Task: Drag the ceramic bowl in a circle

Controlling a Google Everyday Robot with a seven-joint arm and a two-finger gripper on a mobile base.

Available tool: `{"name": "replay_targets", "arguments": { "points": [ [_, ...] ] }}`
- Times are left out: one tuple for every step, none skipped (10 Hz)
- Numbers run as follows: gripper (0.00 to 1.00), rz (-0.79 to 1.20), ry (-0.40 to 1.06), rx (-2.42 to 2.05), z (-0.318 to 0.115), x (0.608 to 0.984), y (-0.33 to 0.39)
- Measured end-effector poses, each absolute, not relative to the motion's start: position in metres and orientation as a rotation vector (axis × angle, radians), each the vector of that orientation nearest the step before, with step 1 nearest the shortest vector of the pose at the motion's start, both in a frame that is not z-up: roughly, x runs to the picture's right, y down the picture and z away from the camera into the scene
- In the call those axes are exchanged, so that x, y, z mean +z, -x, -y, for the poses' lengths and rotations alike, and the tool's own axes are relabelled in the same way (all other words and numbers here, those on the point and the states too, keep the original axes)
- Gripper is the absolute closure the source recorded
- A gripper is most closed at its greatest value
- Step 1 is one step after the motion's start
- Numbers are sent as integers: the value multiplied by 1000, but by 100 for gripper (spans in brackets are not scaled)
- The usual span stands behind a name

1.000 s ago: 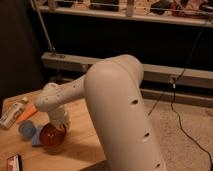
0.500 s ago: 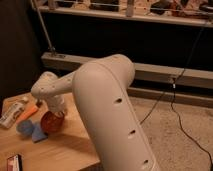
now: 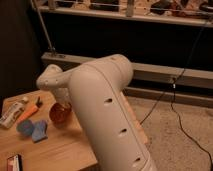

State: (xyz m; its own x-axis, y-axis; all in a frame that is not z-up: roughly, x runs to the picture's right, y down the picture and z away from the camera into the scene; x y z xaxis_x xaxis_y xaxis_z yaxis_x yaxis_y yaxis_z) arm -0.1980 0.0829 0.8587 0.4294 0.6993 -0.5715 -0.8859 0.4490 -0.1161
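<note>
The ceramic bowl (image 3: 59, 114) is a round reddish-brown bowl on the wooden table (image 3: 60, 147), left of centre in the camera view. My white arm (image 3: 107, 110) fills the middle of the view and reaches left and down to the bowl. My gripper (image 3: 63, 102) sits at the bowl's upper right rim, mostly hidden behind the wrist. Part of the bowl is covered by the arm.
A blue-grey round cup (image 3: 23, 127) and a blue piece (image 3: 39, 131) lie left of the bowl. An orange item (image 3: 29, 112) and a white tube (image 3: 12, 113) lie at the table's left edge. A small red-and-white packet (image 3: 14, 162) sits at the front. Cables (image 3: 175, 115) run on the floor at right.
The arm has moved away from the camera. The bowl has moved with the gripper, further back and to the right on the table.
</note>
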Motion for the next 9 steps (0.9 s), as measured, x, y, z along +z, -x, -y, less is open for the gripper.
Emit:
{"name": "replay_targets", "arguments": {
  "points": [
    [100,-503,417,1037,-76,865,189],
    [100,-523,393,1048,-66,871,178],
    [100,-558,346,1072,-47,879,155],
    [100,-575,326,1085,-40,881,143],
    [100,-611,294,1111,-29,883,115],
    [100,-647,270,1144,-23,883,87],
    [100,-679,254,1179,-21,881,59],
    [100,-708,246,1211,-24,877,32],
    [100,-729,243,1234,-28,873,12]
  ]
}}
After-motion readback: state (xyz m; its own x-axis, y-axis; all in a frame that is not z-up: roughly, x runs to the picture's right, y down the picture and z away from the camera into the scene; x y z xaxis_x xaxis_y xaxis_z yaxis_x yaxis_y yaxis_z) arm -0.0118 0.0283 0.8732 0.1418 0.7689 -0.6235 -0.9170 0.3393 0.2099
